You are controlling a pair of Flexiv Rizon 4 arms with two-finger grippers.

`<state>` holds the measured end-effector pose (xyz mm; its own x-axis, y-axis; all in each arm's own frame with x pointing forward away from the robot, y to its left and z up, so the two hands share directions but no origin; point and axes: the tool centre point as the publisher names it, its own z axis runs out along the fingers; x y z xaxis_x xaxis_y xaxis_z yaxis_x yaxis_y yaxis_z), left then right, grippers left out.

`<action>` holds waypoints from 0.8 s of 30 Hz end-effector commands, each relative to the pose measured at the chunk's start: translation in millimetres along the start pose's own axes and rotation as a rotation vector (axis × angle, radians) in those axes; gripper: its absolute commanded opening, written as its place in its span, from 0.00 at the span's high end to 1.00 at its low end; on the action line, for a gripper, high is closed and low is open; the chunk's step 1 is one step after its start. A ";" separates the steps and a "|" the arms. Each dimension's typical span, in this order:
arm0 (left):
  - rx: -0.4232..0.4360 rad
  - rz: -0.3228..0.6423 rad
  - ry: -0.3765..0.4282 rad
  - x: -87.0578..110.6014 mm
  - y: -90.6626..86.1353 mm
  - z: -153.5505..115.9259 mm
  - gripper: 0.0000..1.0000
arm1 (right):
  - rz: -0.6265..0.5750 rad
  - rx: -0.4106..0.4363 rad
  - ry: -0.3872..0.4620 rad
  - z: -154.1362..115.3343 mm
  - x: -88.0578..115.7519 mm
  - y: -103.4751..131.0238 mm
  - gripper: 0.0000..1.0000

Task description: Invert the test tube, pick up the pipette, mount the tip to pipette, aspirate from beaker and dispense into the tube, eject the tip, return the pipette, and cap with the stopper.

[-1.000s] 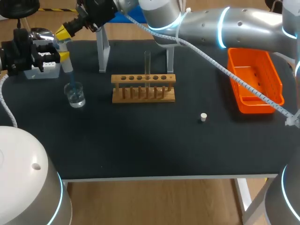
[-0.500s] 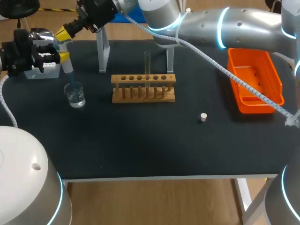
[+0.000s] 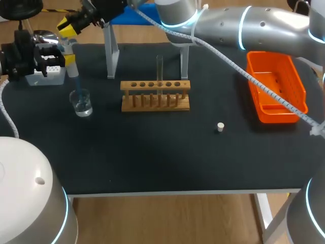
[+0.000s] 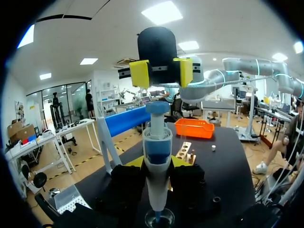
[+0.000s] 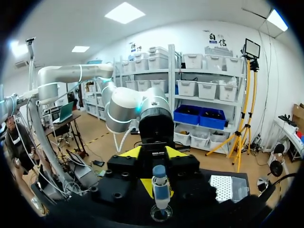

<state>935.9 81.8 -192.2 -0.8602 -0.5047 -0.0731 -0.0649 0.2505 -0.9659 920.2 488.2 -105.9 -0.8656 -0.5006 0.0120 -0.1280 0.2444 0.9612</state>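
My left gripper (image 3: 65, 59) is shut on the white and blue pipette (image 3: 70, 61), which stands upright with its tip down in the glass beaker (image 3: 81, 103). In the left wrist view the pipette (image 4: 156, 156) sits between my black fingers, above the beaker (image 4: 159, 219). My right arm reaches across to the far left. Its gripper (image 3: 68, 25) hangs just above the plunger without touching it, and its yellow tips stand apart in the left wrist view (image 4: 162, 72). The test tube (image 3: 159, 68) stands upright in the wooden rack (image 3: 155, 96). The white stopper (image 3: 220, 127) lies on the mat.
A white tip box (image 3: 48, 73) sits under my left gripper at the table's far left. A grey stand (image 3: 110, 56) rises behind the rack. An orange bin (image 3: 277, 89) lies at the right. My right arm spans the back of the table.
My right gripper has lifted up and back off the pipette's plunger, and its fingers have parted. The left gripper, pipette and beaker have stayed in place.
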 end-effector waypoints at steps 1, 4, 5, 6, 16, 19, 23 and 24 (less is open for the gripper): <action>-0.002 0.000 -0.003 1.3 -0.9 -0.6 1.00 | -0.012 0.001 -0.020 -20.8 16.3 7.1 0.00; -0.002 0.000 -0.003 1.3 -0.9 -0.6 1.00 | -0.023 0.003 -0.035 -37.2 27.5 9.3 0.00; -0.002 0.000 -0.003 1.3 -0.9 -0.6 1.00 | -0.027 0.003 -0.041 -42.9 30.7 9.1 0.00; -0.002 0.000 -0.003 1.3 -0.9 -0.6 1.00 | -0.027 0.007 -0.050 -48.9 34.7 8.3 0.00; -0.002 0.000 -0.003 1.3 -0.9 -0.6 1.00 | -0.026 0.047 -0.110 -109.4 82.3 -12.5 0.00; -0.002 0.000 -0.003 1.3 -0.9 -0.6 1.00 | -0.020 0.050 -0.129 -125.8 95.7 -24.0 0.00; -0.002 0.000 -0.003 1.3 -0.9 -0.6 1.00 | -0.004 0.055 -0.164 -145.0 110.8 -41.0 0.00; -0.002 0.000 -0.003 1.3 -0.9 -0.6 1.00 | -0.004 0.056 -0.176 -149.0 113.9 -44.5 0.00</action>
<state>935.6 81.9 -191.7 -0.8603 -0.5046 -0.0725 -0.0658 0.2509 -0.9658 921.6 329.3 -104.3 -0.9061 -0.4228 -0.0155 -0.1559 0.2997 0.9412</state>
